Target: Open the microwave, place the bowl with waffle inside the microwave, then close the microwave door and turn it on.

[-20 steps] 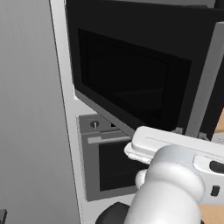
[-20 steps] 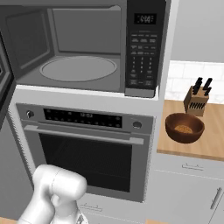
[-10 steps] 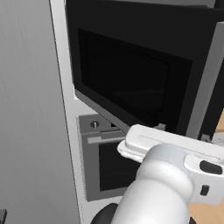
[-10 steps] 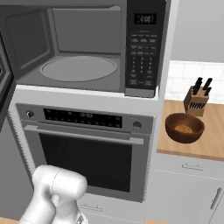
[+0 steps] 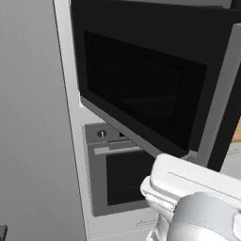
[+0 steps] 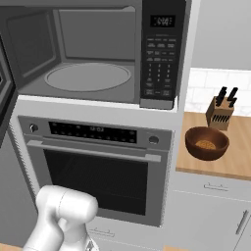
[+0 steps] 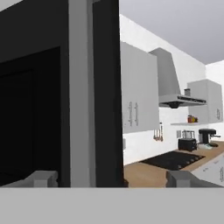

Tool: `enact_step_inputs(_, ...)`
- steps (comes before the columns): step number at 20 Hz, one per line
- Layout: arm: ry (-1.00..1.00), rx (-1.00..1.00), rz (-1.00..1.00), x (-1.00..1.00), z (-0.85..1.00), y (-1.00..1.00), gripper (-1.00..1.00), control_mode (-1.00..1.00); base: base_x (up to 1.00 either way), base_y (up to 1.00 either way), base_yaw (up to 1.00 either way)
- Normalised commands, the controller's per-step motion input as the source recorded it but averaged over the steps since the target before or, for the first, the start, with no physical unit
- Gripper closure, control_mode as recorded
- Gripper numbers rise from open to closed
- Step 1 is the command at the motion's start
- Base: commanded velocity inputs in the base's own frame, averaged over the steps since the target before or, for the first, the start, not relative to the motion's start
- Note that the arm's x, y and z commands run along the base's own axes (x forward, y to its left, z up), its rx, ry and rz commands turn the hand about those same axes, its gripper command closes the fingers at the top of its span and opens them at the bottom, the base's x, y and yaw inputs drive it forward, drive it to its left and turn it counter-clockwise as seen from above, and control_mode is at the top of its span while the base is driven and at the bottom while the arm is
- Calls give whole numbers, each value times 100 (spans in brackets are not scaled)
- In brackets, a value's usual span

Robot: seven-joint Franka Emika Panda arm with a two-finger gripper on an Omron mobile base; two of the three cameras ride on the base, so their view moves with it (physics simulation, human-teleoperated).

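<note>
Swinging left since a second ago, the arm hangs low at the microwave door, its tool spread apart around the door's edge. Microwave open; bowl sits on the counter.

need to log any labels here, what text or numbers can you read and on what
None can be read.
microwave clock display: light digits, too blurred.
Keypad strip: button labels too small.
Oven control panel: pale marks, illegible.
</note>
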Motion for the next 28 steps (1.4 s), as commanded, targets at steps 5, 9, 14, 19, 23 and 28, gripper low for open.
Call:
enact_step_inputs(5, 15, 11, 53, 0, -13, -73, -100, -100, 0, 0, 0)
enact_step_inputs(9, 4, 19, 58, 0, -9, -66, -100, -100, 0, 0, 0)
enact_step_inputs(14, 2, 16, 68, 16, -15, -44, -100, -100, 0, 0, 0)
enact_step_inputs(19, 1, 18, 70, 89, -25, -20, -100, -100, 0, 0, 0)
enact_step_inputs(23, 9, 20, 61, 100, -22, -18, -100, -100, 0, 0, 0)
enact_step_inputs(28, 3, 23, 55, 98, -27, -17, -100, -100, 0, 0, 0)
